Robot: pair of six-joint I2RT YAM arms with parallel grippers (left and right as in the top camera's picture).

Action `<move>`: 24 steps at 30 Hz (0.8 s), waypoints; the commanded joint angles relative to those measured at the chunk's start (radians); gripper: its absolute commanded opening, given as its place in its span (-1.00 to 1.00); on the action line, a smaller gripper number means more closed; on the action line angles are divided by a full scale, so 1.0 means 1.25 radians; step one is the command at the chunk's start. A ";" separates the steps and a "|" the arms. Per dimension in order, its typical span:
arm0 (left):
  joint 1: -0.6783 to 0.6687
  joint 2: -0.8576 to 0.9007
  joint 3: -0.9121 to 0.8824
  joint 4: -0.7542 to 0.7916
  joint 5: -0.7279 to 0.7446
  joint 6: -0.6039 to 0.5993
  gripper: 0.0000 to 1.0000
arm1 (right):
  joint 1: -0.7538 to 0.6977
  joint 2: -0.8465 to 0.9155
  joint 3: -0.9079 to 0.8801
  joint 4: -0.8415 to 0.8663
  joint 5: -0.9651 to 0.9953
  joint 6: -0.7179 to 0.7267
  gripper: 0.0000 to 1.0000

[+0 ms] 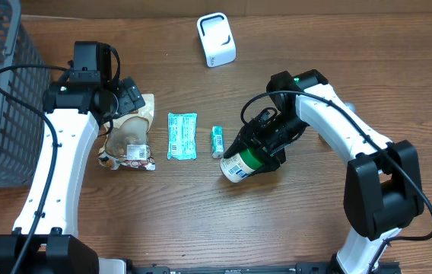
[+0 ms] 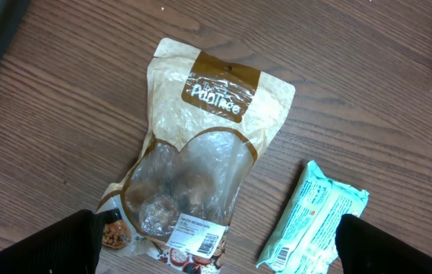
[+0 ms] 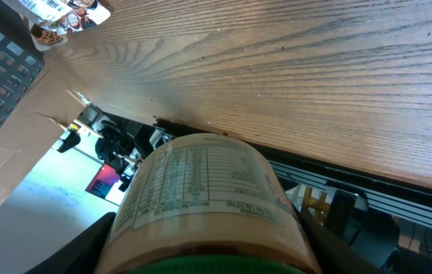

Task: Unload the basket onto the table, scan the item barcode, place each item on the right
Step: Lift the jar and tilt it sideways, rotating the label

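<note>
Looking down at the desk (image 1: 201, 221), the wire basket (image 1: 3, 99) sits at the far left edge, and I can't make out what's in it. The snack bag (image 1: 128, 141) lies flat with brownish round pieces showing through its clear window and a barcode sticker near its bottom end. A teal packet (image 1: 182, 135) and a small teal tube (image 1: 217, 141) lie just beside it.

The left tool (image 1: 128, 97) hangs over the bag's top end, jaws spread wide with nothing in them. The right tool (image 1: 258, 152) is clamped around a jar (image 1: 240, 166) with a white label and green band. It's tipped on its side, right of the tube, printed label facing the wrist camera. The white scanner (image 1: 216, 39) stands well apart at the desk's far edge.
</note>
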 commanded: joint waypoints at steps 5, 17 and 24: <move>0.003 0.002 0.008 0.000 0.001 0.005 0.99 | -0.002 -0.031 0.024 -0.002 -0.034 0.002 -0.56; 0.003 0.002 0.008 0.000 0.001 0.005 0.99 | -0.002 -0.031 0.024 -0.005 -0.034 0.002 -0.57; 0.003 0.002 0.008 0.000 0.001 0.005 0.99 | -0.002 -0.031 0.024 -0.009 -0.034 0.002 -0.57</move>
